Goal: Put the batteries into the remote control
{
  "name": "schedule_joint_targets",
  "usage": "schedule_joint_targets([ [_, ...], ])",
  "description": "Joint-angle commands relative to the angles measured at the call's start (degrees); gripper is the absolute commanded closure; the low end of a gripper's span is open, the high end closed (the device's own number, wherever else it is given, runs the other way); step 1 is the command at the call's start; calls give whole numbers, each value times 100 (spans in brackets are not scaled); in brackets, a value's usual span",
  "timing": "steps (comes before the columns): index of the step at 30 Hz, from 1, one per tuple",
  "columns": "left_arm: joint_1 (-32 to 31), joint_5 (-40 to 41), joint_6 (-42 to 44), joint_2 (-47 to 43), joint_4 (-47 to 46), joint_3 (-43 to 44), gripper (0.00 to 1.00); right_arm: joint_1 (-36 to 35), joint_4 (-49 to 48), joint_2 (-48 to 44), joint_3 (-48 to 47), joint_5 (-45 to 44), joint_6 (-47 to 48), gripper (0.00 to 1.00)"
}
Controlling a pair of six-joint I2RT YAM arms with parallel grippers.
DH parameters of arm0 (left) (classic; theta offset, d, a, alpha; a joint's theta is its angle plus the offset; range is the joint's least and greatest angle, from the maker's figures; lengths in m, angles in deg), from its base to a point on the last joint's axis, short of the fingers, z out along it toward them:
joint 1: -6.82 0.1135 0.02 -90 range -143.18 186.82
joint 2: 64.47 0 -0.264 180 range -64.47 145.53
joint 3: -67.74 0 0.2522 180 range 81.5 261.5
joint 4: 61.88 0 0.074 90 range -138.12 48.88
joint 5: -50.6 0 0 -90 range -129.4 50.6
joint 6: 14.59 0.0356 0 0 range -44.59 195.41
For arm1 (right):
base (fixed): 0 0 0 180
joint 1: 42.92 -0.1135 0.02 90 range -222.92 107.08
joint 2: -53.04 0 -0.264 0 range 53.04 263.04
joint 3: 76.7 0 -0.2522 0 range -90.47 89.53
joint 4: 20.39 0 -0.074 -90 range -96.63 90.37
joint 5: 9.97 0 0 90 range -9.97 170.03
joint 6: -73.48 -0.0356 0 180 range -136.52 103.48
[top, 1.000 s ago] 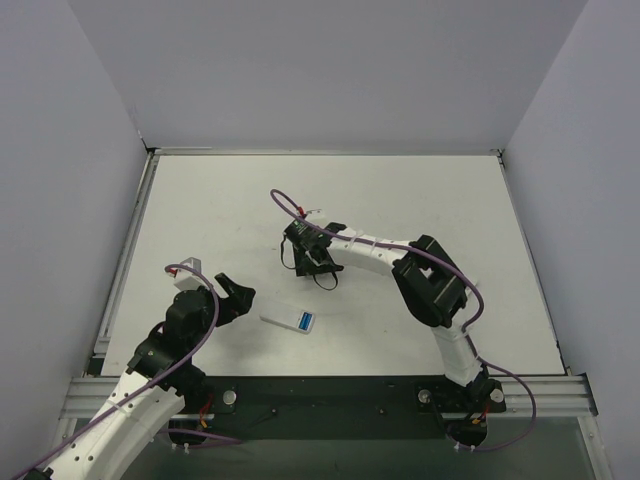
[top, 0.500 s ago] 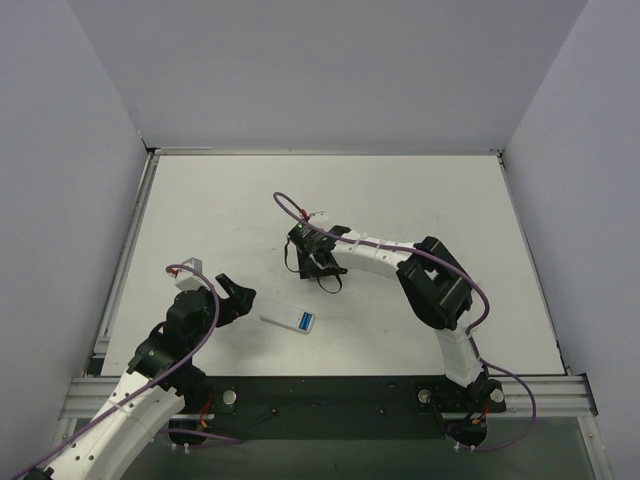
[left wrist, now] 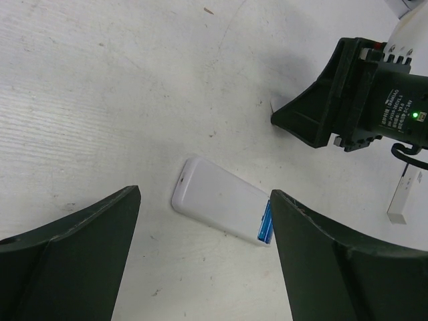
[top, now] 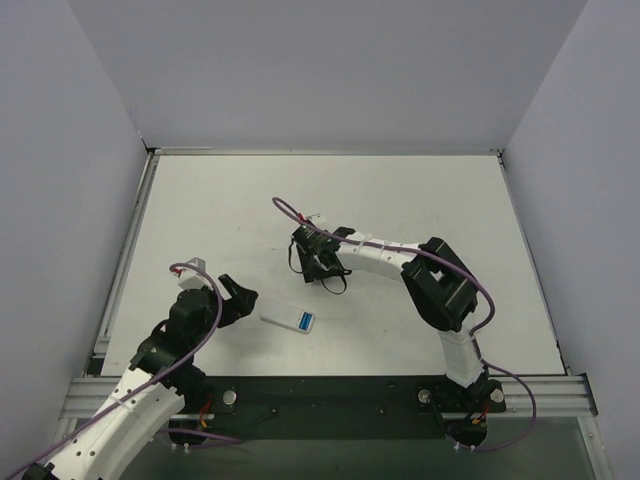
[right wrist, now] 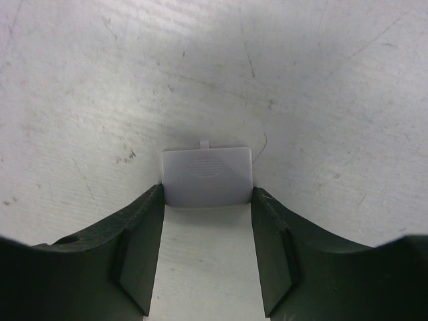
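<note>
1. The remote (top: 286, 318) lies flat on the white surface (top: 420, 190), back up, near the front edge and between the two arms.
2. A blue battery (left wrist: 265, 224) shows at the remote's end on the side of the right arm. How many are in there cannot be told.
3. The left gripper (top: 238, 292) is low over the surface, just left of the remote and apart from it. Its fingers (left wrist: 80, 254) are spread wide and hold nothing. In the left wrist view the remote lies between and beyond the two fingertips, touched by neither.
4. The right gripper (right wrist: 207, 194) is further back, behind the remote and apart from it, reaching down to the surface.
5. Between its fingers lies a small pale grey cover (right wrist: 207, 170), rectangular, with a ridged thumb patch and a little tab on its far edge. It rests flat on the surface.
6. The right fingertips (right wrist: 150, 214) are narrowed onto the cover, one against each side edge at its near corners.
</note>
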Motion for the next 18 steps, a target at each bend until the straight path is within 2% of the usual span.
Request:
schedule_joint_targets([
  [1, -10, -195, 11, 278, -391, -12, 11, -22, 313, -512, 496, 378, 652, 73],
  [7, -10, -424, 108, 902, -602, 32, 11, -128, 277, -1391, 1050, 791, 1777, 78],
  [11, -1, -406, 46, 1192, -681, 23, 13, -294, 374, -1900, 1287, 1520, 2673, 78],
  [18, -1, -371, 20, 1509, -795, 23, 16, -778, 612, -2086, 1376, 2294, 3729, 78],
])
